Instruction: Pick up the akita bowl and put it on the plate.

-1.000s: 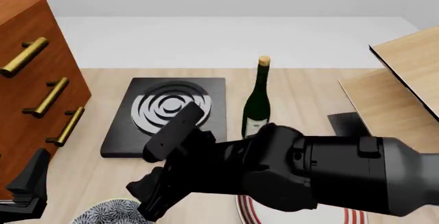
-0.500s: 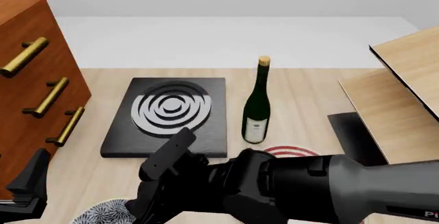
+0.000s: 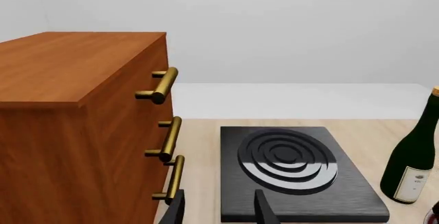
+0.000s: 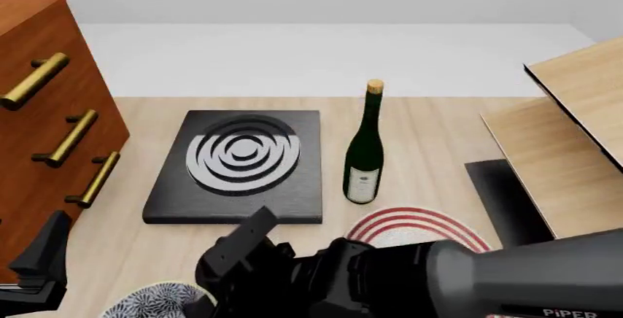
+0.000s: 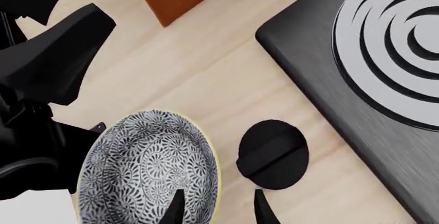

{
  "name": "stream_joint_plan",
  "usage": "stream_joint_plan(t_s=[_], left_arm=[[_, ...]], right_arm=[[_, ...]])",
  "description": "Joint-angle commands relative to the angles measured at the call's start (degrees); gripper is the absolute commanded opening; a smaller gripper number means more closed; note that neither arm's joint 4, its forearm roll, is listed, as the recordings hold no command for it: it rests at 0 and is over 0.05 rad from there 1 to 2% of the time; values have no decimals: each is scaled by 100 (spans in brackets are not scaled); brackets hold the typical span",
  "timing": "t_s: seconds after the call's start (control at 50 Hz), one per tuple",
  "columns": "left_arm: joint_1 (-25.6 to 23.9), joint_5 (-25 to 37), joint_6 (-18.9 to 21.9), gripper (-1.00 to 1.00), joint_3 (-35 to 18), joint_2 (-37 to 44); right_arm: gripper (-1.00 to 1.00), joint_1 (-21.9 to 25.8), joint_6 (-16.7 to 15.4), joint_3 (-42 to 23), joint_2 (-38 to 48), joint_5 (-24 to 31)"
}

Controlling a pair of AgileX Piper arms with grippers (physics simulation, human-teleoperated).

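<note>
Right gripper (image 5: 216,203) spread wide, astride the akita bowl (image 5: 147,167) rim.
I judged one finger could clip that rim, tipping it before reaching the plate (image 4: 419,227).

Right hand (image 5: 215,207) reaches low, fingers parted; left hand (image 3: 218,208) parted too

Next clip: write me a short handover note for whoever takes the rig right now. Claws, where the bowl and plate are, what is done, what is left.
Right claw: open, empty, poised over the bowl's rim on the side nearest the black knob, one finger over the bowl's inside, one outside.
Left claw: open, empty, parked by the drawer cabinet, pointing at the stove.
Bowl: on the table at the near edge, not lifted.
Plate: near right of the bowl, in front of the bottle, partly hidden by the right arm.
Done: approach.
Left: grip, lift, set on plate.
</note>
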Motion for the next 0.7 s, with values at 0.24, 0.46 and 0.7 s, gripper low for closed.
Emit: stream_joint_plan(t_s=[0.24, 0.46, 0.7], left_arm=[[1, 0, 0, 100, 0, 0], [-2, 0, 0, 100, 0, -1], [0, 0, 0, 100, 0, -1]], right_arm=[[100, 62, 297, 189, 417, -480], [100, 95, 421, 226, 578, -635], [100, 154, 553, 242, 794, -792]])
